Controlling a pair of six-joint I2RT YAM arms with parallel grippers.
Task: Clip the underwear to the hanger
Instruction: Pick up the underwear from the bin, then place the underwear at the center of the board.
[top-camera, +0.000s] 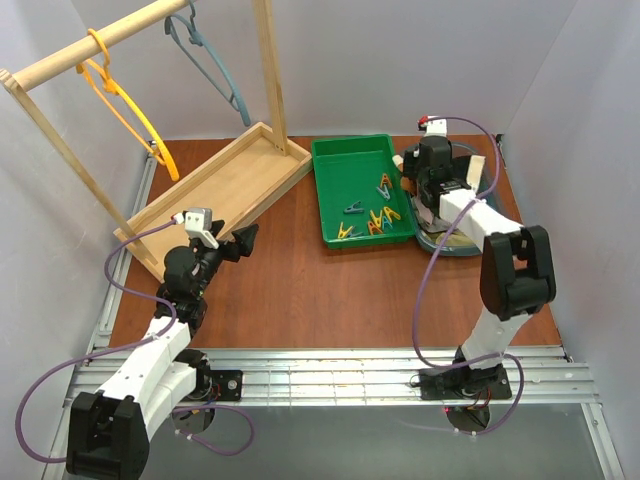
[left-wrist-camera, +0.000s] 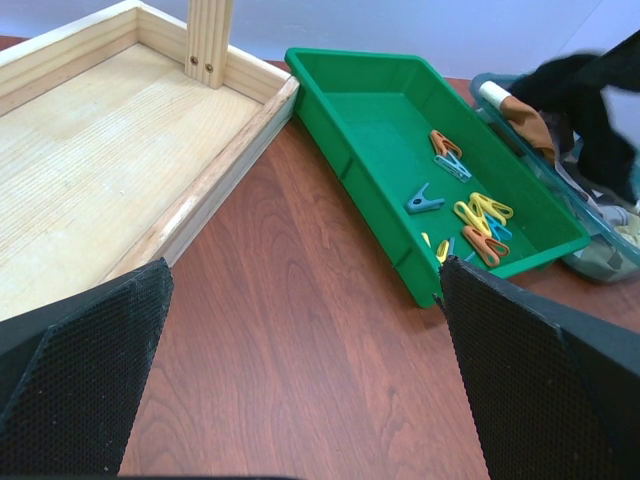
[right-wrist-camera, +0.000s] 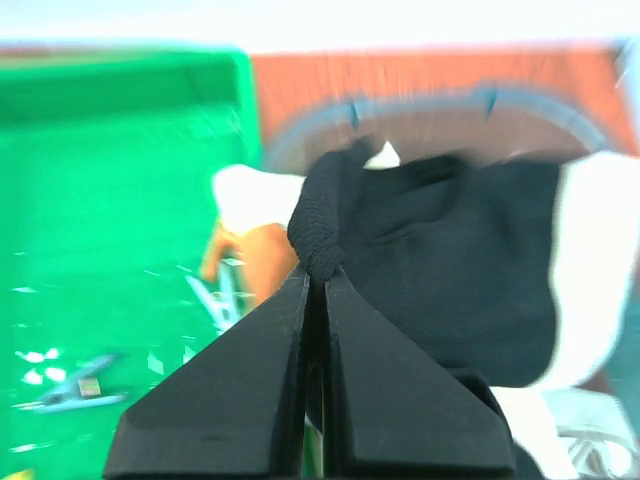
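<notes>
The yellow-orange hanger (top-camera: 122, 107) hangs by its hook on the wooden rail at the far left. In the right wrist view, my right gripper (right-wrist-camera: 318, 275) is shut on a bunched fold of the black underwear (right-wrist-camera: 450, 270), whose white waistband shows at the right. It holds the fabric over the clothes basin. In the top view the right gripper (top-camera: 433, 188) sits over that basin and hides the underwear. My left gripper (top-camera: 245, 240) is open wide and empty, low over the bare table near the rack's base, its fingers (left-wrist-camera: 80, 380) far apart.
A green tray (top-camera: 335, 200) with several coloured clothes pegs (top-camera: 372, 215) lies mid-table; it also shows in the left wrist view (left-wrist-camera: 370, 110). The wooden rack's base tray (top-camera: 225, 185) lies at the left. A grey-blue hanger (top-camera: 215, 65) hangs further along the rail. The grey basin (top-camera: 470, 243) stands right of the green tray.
</notes>
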